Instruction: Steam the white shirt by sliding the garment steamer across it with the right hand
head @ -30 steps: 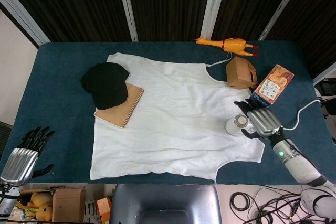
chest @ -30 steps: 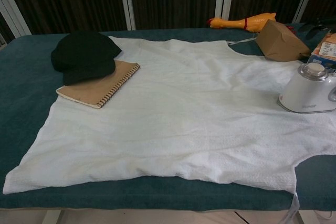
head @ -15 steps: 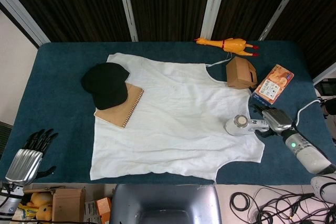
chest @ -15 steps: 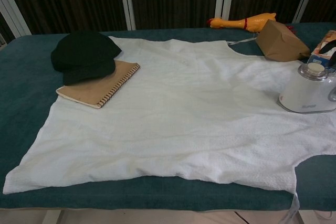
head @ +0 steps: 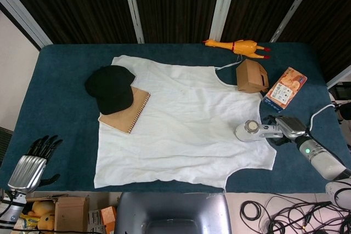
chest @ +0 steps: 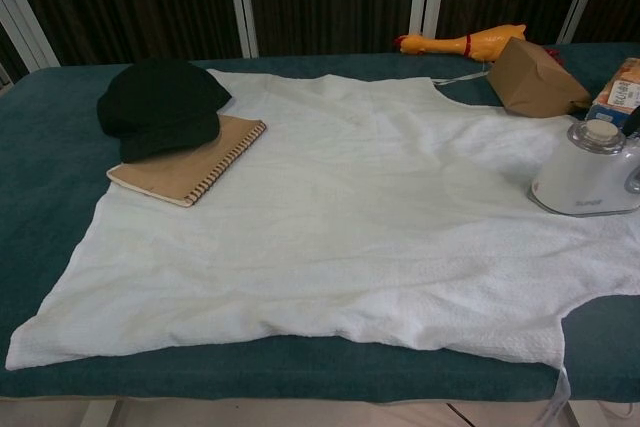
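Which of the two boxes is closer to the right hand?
The orange printed box, just above the right hand near the table's right edge. The plain brown cardboard box sits further left, beside the shirt's side cutout.

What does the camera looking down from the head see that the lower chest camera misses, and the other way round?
Only the head view shows both hands: the left hand hanging off the table's near-left corner, and the right hand at the garment steamer's handle, plus its cable and the floor clutter below the table. Only the chest view shows the steamer from the side, standing upright on the white shirt. Both share the shirt, steamer, black cap, notebook, brown box, rubber chicken and printed carton.
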### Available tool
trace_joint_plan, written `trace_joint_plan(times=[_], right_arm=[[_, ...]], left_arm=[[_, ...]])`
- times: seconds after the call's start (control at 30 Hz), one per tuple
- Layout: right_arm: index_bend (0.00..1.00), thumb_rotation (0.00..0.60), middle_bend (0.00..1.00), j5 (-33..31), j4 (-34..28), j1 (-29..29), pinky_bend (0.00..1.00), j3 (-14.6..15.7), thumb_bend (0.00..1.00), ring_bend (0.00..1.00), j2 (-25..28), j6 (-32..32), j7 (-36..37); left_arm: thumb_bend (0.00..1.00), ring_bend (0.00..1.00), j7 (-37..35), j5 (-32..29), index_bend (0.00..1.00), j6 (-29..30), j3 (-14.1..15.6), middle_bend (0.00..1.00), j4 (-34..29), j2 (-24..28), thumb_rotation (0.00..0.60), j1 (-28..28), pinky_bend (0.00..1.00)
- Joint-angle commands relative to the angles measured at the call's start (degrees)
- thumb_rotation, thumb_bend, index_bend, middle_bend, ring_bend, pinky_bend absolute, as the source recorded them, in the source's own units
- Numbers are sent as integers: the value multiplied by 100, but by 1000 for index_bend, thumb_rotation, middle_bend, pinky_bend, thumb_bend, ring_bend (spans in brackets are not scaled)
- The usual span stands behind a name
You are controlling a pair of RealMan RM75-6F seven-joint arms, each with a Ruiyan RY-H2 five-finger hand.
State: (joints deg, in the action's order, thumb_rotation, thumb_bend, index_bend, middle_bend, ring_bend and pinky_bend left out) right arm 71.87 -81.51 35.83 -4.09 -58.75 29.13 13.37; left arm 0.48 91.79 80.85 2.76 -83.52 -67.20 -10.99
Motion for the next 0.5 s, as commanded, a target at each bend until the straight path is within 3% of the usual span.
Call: trace_joint_plan(times=[0.03,0.4,0.5], right_arm=[[262,600,300,26,39,11,256,20,293,218,-19,-27,39],[315,600,328,-5,190,89,259,83,293,252,-133,-137,9],[345,600,349,-45,244,106,306,94,293,275,-184,-172,8]], left_arm=[[0,0,5,0,129,-15,-8,71,2,-4,600,-7,112],[2,0,13,12,129,-70,-13,71,-32,29,600,-20,112],[3,0,-4,15,129,-89,-10,71,-38,46,600,-24,112]])
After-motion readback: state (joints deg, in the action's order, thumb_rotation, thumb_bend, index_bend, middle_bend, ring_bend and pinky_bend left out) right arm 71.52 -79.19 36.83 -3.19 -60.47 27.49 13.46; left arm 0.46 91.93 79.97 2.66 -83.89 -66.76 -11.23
